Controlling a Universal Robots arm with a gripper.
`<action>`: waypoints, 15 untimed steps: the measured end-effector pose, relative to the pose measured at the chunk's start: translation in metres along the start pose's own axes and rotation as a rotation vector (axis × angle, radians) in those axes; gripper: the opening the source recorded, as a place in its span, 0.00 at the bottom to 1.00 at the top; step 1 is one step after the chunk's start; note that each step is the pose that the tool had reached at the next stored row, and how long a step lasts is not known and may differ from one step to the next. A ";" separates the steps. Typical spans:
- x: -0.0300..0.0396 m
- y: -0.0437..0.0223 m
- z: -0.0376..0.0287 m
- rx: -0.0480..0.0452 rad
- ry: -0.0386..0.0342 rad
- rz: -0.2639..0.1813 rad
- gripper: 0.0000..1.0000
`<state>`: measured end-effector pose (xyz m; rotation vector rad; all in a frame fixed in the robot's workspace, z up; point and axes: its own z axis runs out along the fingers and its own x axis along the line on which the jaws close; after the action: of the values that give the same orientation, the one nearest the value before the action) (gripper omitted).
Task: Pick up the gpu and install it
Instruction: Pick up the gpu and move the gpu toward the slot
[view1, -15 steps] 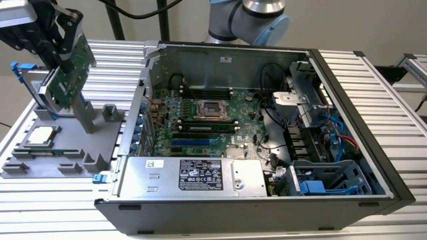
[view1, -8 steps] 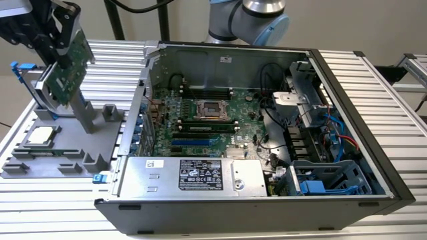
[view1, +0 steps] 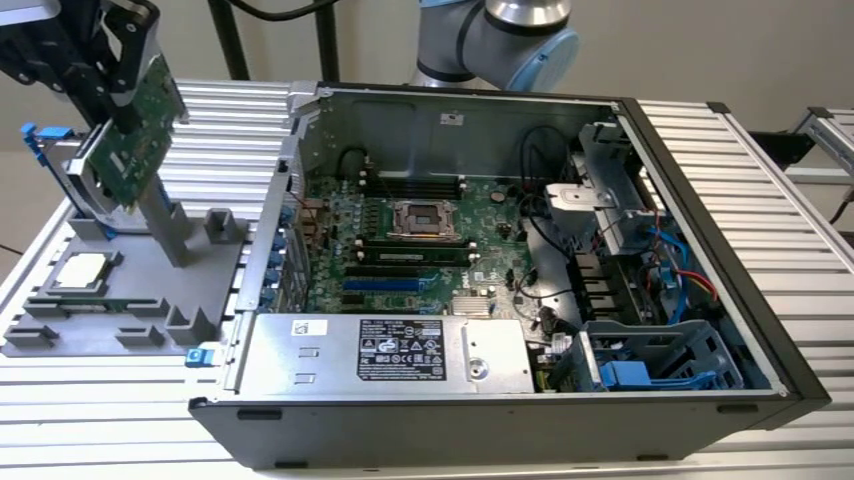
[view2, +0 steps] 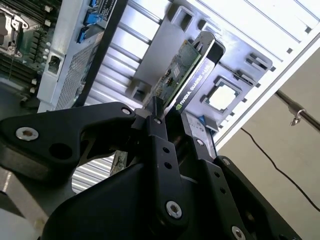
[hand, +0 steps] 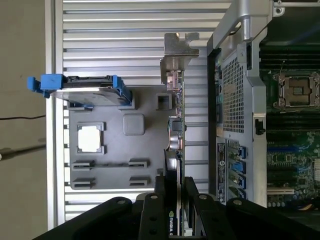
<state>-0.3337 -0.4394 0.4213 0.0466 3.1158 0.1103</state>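
The gpu (view1: 134, 150) is a thin card with a green circuit board face. It hangs tilted above the grey holder tray (view1: 107, 305) at the exterior view's left. My gripper (view1: 127, 95) is shut on its upper end. In both wrist views the card shows edge-on, gpu (view2: 187, 70) with a black cooler side and in the first, gpu (hand: 175, 132) with its silver bracket at the far end. The black fingers (view2: 159, 131) of my gripper (view2: 175, 120) press on both faces. In the first wrist view my gripper (hand: 175, 187) clamps the card's near end.
An open computer case (view1: 694, 200) lies at the exterior view's right, its motherboard (view1: 414, 240) and blue slots (view1: 387, 285) exposed. On the tray stand a silver hard drive with blue tabs (hand: 85, 90) and a square processor chip (hand: 90, 139). A grey upright post (view1: 167, 225) rises beside the card.
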 end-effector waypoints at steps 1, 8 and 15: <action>-0.0013 0.0001 0.0001 -0.0001 0.0001 0.000 0.00; -0.0146 0.0004 0.0006 -0.0001 0.0017 0.000 0.00; -0.0304 0.0009 0.0009 0.0000 0.0042 0.001 0.00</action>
<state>-0.3033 -0.4394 0.4211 0.0473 3.1200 0.1106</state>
